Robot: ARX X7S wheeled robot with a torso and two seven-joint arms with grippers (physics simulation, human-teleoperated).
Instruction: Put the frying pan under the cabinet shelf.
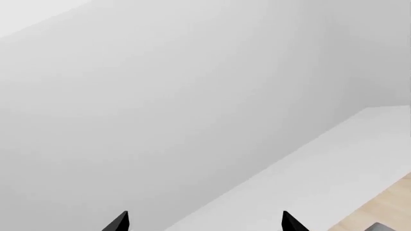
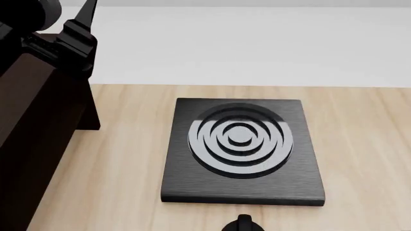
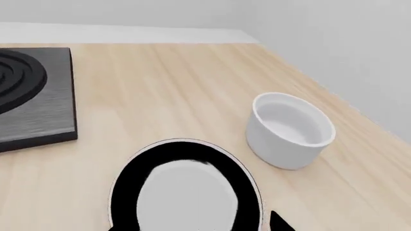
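Surface: light wooden table point(image 2: 128, 144) with straight grain; a white strip borders its far edge.
Room: plain pale grey walls point(image 1: 160, 96); no furniture beyond the table is visible.
Writing: no brand, label or text can be read on any item.
Square plate point(image 2: 243, 150): black, with concentric rings, lying flat at the centre of the head view.
Cabinet point(image 2: 32, 134): dark brown boards standing on the table at 9 o'clock of the square plate.
Frying pan point(image 3: 186, 187): flat on the table in the right wrist view, just beside the white pot point(image 3: 290, 129), at 5 o'clock of the square plate, well apart from the cabinet.
Left gripper point(image 1: 204, 222): raised above the cabinet, fingers spread wide, holding nothing.
Right gripper: both fingertips show by the pan rim, spread wide.
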